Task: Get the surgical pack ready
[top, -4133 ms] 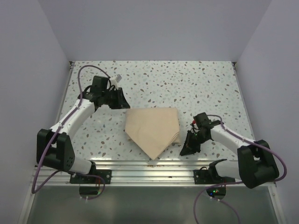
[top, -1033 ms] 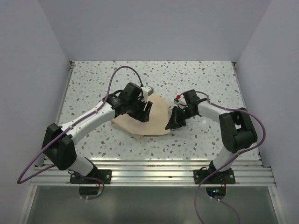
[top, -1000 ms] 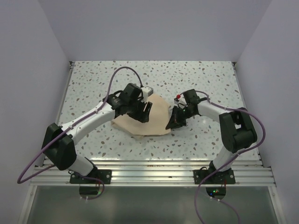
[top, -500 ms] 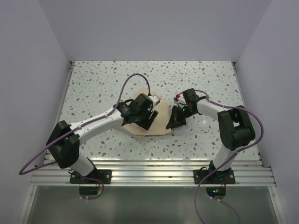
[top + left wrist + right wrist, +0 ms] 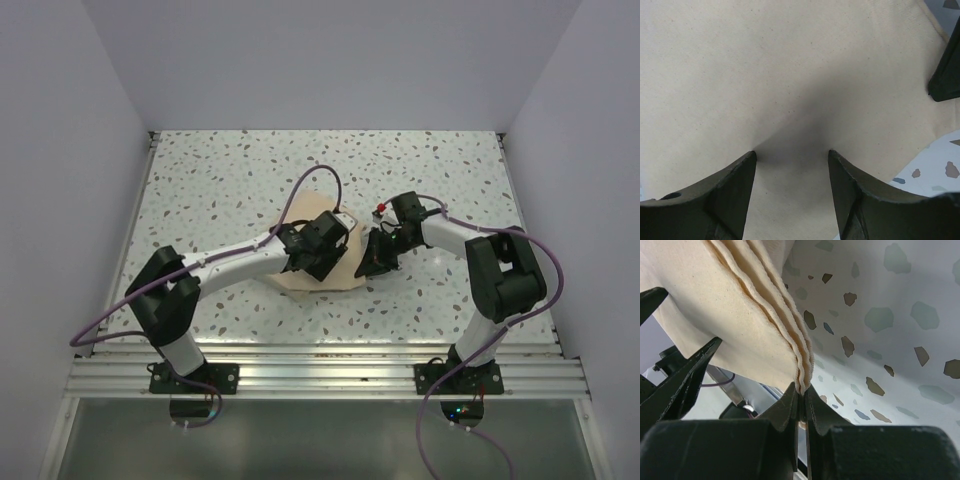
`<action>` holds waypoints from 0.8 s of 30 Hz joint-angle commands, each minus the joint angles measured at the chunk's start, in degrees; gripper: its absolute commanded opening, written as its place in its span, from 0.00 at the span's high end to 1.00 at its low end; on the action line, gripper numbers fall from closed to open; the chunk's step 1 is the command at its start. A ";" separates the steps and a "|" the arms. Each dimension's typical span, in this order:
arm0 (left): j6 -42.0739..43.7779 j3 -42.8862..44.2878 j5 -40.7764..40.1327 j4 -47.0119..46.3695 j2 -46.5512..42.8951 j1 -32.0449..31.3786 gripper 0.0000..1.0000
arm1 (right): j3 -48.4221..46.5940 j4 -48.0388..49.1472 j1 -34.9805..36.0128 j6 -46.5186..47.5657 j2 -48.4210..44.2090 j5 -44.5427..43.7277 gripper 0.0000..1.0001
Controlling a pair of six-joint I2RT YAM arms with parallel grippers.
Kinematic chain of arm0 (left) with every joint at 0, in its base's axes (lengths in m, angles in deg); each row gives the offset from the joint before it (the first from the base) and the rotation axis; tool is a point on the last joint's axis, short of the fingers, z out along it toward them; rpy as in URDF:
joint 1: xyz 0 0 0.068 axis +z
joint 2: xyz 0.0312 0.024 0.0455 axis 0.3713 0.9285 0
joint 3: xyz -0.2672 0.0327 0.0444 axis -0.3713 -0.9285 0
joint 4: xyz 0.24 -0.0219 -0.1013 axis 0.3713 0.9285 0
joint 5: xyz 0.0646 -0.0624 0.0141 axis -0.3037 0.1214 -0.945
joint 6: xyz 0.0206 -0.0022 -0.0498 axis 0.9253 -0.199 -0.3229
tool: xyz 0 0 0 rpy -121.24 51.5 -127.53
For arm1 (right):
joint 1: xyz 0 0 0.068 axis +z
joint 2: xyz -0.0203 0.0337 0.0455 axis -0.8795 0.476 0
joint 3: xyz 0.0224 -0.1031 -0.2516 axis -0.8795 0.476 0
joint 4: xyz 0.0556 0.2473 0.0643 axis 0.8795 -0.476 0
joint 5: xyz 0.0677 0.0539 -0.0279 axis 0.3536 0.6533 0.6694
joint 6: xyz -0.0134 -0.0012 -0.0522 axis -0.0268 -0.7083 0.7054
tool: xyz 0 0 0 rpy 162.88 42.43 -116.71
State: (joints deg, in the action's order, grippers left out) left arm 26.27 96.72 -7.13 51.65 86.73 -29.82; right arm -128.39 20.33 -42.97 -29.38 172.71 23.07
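Note:
The tan cloth (image 5: 338,272) lies folded in several layers at the middle of the speckled table. It fills the left wrist view (image 5: 790,75). My left gripper (image 5: 330,262) is open and presses down on the cloth, one finger (image 5: 730,190) on each side of a shallow dent. My right gripper (image 5: 372,268) is shut on the stacked right edge of the cloth (image 5: 801,375) and holds it a little off the table. The steel tray, the instruments, the strips and the gauze are out of view.
The speckled table (image 5: 420,180) is walled at the left, back and right. An aluminium rail (image 5: 320,355) runs along the near edge. The two arms nearly meet over the cloth; the right gripper's finger shows at the edge of the left wrist view (image 5: 947,70).
My left arm has swung right across the cloth toward the right gripper. The cloth has bunched into a smaller shape under it. My right gripper stays shut on the cloth's right edge.

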 commanded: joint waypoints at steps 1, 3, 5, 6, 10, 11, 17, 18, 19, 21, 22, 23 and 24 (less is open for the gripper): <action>1.69 2.57 -2.36 -2.71 0.61 -0.59 0.37 | 0.44 -0.27 -0.24 -0.42 -0.34 0.76 0.95; 1.86 2.75 -2.18 -2.71 1.39 -0.68 0.37 | 0.52 0.08 -0.24 -0.60 -0.16 0.85 0.94; 1.86 3.01 -2.54 -2.36 2.27 -0.68 0.38 | 0.35 0.34 -0.15 -0.86 -0.16 0.85 0.92; 1.86 3.10 -2.54 -2.01 2.71 -0.68 0.38 | 0.26 0.43 -0.15 -1.04 -0.16 0.85 0.87; 2.13 3.71 -2.18 -1.84 3.95 -0.68 0.40 | -0.44 -0.09 -0.15 -1.13 0.10 0.58 0.67; 2.13 4.06 -1.84 -1.40 4.30 -0.68 0.40 | -0.53 -0.01 -0.15 -1.13 0.19 0.58 0.65; 1.25 5.21 1.15 -0.96 3.77 -0.68 0.37 | -0.36 0.08 -0.24 -1.04 0.63 0.32 0.57; 1.16 5.12 1.42 -0.78 3.69 -0.68 0.38 | -0.27 0.25 -0.16 -1.13 0.72 0.58 0.57; 0.90 5.04 1.59 -0.69 3.42 -0.68 0.37 | -0.18 0.25 -0.24 -1.13 0.81 0.67 0.57; 0.81 4.16 1.60 -0.60 3.25 -0.77 0.38 | -0.09 0.52 -0.15 -1.13 0.89 0.76 0.57; 0.81 3.72 1.51 -0.69 3.33 -0.77 0.38 | -0.27 0.52 -0.15 -1.04 0.98 0.76 0.57; 0.81 3.02 1.07 -0.78 3.51 -0.77 0.39 | -0.18 0.61 -0.15 -1.04 1.16 0.84 0.57; 0.81 2.84 0.72 -0.78 3.77 -0.77 0.40 | -0.27 0.61 -0.24 -1.04 1.16 0.93 0.57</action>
State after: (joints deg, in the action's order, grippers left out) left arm 27.50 99.78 -6.65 51.69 90.66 -30.15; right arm -128.33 20.35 -42.94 -30.39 173.34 23.22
